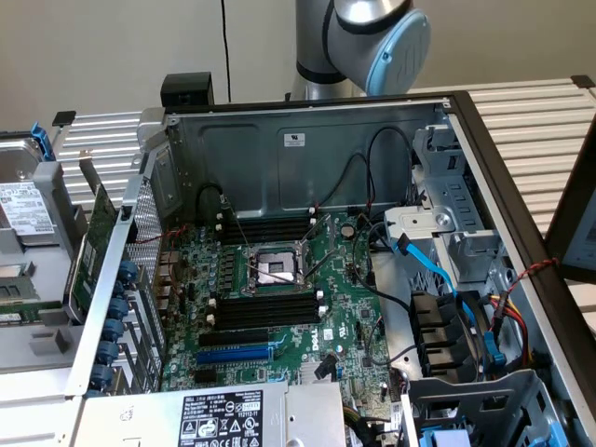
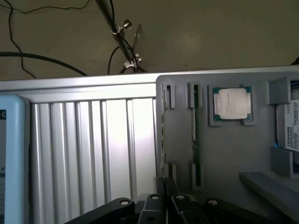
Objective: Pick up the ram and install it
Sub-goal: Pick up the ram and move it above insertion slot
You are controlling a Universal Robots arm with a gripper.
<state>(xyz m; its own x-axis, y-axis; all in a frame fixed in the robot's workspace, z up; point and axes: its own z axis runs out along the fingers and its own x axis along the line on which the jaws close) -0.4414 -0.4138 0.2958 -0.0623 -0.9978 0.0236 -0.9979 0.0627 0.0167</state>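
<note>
Tool [image 2: 164, 183] pinched shut and empty, at the grey tray's [image 2: 224, 154] edge.
The ram [image 2: 196, 135] stands on edge in a tray slot beside the processor [image 2: 232, 103]. Its chips and label are hidden, and the tool's base is cut off.

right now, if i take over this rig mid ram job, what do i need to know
Tool: shut, holding nothing, near the edge of the grey parts tray.
Ram: standing on edge in its tray holder, beside the processor, clear of the tool.
Memory slots on the motherboard: look empty.
Done: nothing that shows.
Left: picking up the ram and seating it in a slot.
</note>
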